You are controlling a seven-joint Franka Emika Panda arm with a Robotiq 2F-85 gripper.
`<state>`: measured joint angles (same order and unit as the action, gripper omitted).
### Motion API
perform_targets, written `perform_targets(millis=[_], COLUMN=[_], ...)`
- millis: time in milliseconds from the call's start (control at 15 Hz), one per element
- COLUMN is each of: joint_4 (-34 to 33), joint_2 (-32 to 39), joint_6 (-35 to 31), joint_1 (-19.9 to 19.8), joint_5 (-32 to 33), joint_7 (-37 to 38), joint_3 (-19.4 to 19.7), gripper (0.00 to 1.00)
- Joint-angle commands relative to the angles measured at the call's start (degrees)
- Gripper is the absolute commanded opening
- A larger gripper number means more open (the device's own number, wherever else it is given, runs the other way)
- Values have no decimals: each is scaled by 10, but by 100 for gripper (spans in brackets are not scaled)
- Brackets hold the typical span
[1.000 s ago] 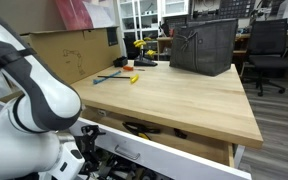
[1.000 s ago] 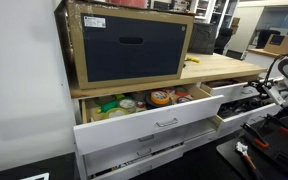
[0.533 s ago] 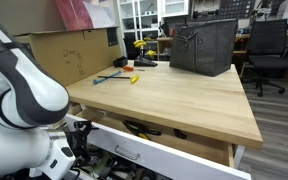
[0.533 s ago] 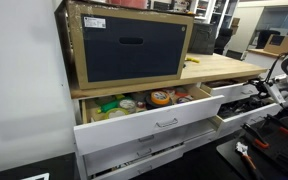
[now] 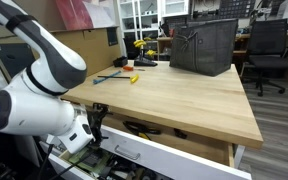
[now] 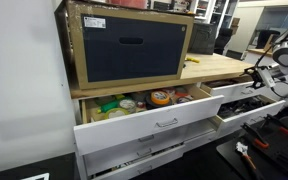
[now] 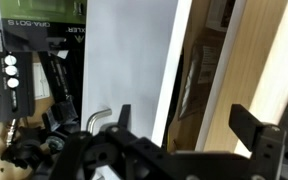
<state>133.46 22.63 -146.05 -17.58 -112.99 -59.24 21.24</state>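
Note:
My gripper is open, and its two black fingers frame the gap between a white drawer front and the wooden worktop edge. Nothing is held. The drawer's metal handle shows just beside one finger. In an exterior view the gripper hangs at the worktop's near corner, above the pulled-out white drawer. In an exterior view the arm's end sits by the worktop's far end, over the open drawer there.
A black bin, hand tools and a cardboard box stand on the worktop. A wood-framed black box sits above a second open drawer with several items. An office chair is behind.
The arm has risen from low beside the open drawer up to the level of the worktop edge. The drawers have not moved.

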Motion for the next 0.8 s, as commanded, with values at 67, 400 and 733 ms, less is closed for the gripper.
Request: perform_targets(millis=[67, 400, 733], joint_4=[-31, -46, -103], joint_2=[40, 79, 77], joint_6=[-30, 8, 71], joint_1=[-10, 4, -13], joint_5=[140, 316, 473], joint_7=[201, 427, 652], joint_3=[-42, -24, -9], gripper=[100, 100, 100])
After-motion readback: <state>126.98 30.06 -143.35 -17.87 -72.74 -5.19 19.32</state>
